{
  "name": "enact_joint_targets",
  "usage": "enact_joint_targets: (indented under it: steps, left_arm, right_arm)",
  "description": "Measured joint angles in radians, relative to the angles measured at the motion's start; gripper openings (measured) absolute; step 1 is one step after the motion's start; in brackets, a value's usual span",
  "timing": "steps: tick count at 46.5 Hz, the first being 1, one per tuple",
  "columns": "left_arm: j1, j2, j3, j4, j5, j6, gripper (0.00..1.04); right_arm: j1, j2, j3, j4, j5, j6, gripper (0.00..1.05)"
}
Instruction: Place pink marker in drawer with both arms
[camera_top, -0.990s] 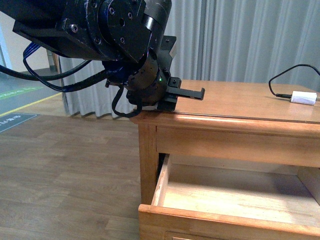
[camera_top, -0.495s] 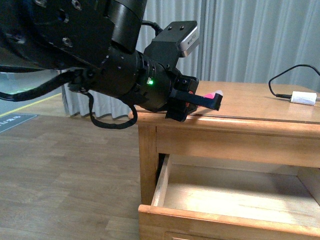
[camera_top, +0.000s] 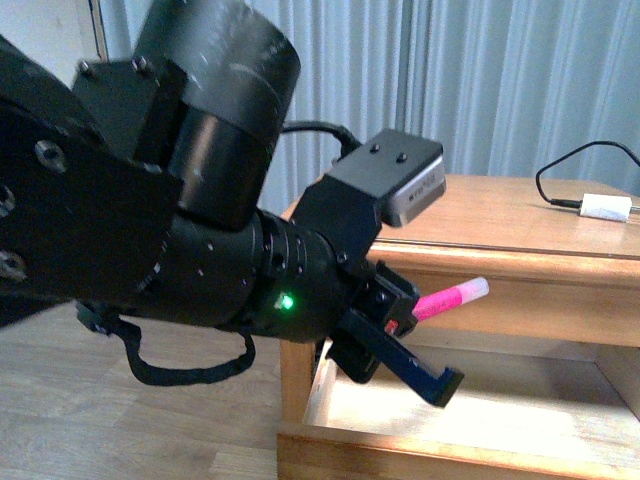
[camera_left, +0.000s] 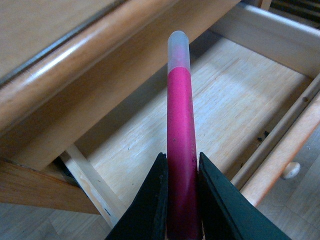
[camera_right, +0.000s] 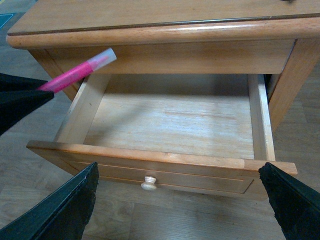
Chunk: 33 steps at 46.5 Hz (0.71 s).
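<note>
My left gripper (camera_top: 405, 335) is shut on the pink marker (camera_top: 447, 297), whose whitish cap end sticks out past the fingers. It hangs over the left side of the pulled-out drawer (camera_top: 330, 450), just below the table top's front edge. In the left wrist view the marker (camera_left: 179, 125) runs up between the two black fingers (camera_left: 152, 197), above the pale drawer floor (camera_left: 235, 95). My right gripper (camera_right: 180, 200) stands open in front of the drawer front (camera_right: 200, 172), near the small round knob (camera_right: 148, 183). In the right wrist view the marker (camera_right: 80, 71) points over the drawer's left rail.
A white plug block (camera_top: 609, 208) with a black cable lies on the wooden table top (camera_top: 500, 215) at the far right. Grey curtains hang behind. The drawer's pale interior (camera_right: 170, 122) holds nothing. Wood floor lies in front and to the left.
The left arm has swung forward and down from the table top's edge, carrying the marker to a spot over the open drawer. The drawer has not moved.
</note>
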Motion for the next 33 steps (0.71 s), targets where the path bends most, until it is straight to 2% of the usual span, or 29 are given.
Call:
enact_joint_targets:
  steps: [13,16,20,26,33]
  left_arm:
    - [-0.024,0.183,0.068,0.088,-0.12,-0.04,0.15]
    - [-0.029,0.21,0.081,0.106,-0.142,-0.056,0.28]
    - [-0.034,0.218,0.086,0.121,-0.151,-0.08,0.39]
    - [-0.043,0.201,0.081,0.13,-0.182,-0.121,0.6]
    - [-0.043,0.093,0.007,0.129,-0.285,-0.181,0.87]
  right_arm:
    - [0.0,0.0,0.0,0.0,0.0,0.0,0.96]
    - [0.0,0.0,0.0,0.0,0.0,0.0,0.96]
    - [0.0,0.0,0.0,0.0,0.0,0.0,0.96]
    - [0.0,0.0,0.0,0.0,0.0,0.0,0.96]
    - [0.0,0.0,0.0,0.0,0.0,0.0,0.96]
